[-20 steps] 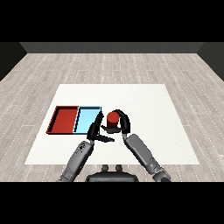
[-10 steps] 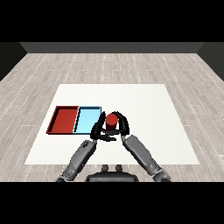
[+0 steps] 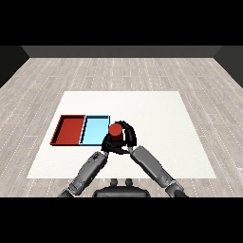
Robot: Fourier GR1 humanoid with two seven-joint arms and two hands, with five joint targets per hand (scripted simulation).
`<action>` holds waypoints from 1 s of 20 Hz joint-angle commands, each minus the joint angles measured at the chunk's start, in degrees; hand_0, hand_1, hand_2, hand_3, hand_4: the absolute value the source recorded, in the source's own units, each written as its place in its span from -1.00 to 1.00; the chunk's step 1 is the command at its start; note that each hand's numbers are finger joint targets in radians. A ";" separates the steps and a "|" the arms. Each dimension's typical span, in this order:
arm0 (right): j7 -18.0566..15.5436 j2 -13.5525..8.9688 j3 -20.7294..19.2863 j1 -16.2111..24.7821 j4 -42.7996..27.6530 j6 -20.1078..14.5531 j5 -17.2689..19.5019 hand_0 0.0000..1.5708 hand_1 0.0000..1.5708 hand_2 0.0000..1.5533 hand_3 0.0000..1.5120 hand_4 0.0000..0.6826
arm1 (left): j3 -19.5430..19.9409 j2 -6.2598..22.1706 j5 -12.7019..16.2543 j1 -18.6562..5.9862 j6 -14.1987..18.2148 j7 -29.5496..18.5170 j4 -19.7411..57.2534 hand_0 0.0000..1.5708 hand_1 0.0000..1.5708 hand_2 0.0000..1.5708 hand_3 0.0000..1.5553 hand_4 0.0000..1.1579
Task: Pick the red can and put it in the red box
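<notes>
Curling around the red can (image 3: pixel 115 129), the right hand (image 3: pixel 126 137) is seen near the middle of the white table (image 3: pixel 156 123), its black fingers wrapped over the can's far and right sides while the red top shows clear above them. The can is held upright, just beside the near right corner of the light blue tray (image 3: pixel 94 130), and whether it rests on the table or is lifted off it cannot be told from this angle. The left hand (image 3: pixel 107 144) is tucked in close beneath and to the left of the can, pressed up against the right hand; so much black is bunched together there that it cannot be told whether its fingers are curled or straight. Both grey forearms are brought in from the lower edge and meet in a narrow wedge at the can. The red tray (image 3: pixel 70 130) lies on the left, touching the light blue tray side by side, and is kept well apart from the can by the blue one between them. Nothing is seen inside either tray. Grey wood-plank flooring (image 3: pixel 123 71) is spread around the table on all sides.
</notes>
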 commanded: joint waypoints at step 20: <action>-1.03 0.12 -0.37 -7.77 6.43 1.77 -5.03 0.86 0.86 0.86 0.82 0.78 | -3.96 -0.21 0.81 -4.13 22.83 3.69 0.24 1.00 1.00 0.93 0.81 0.73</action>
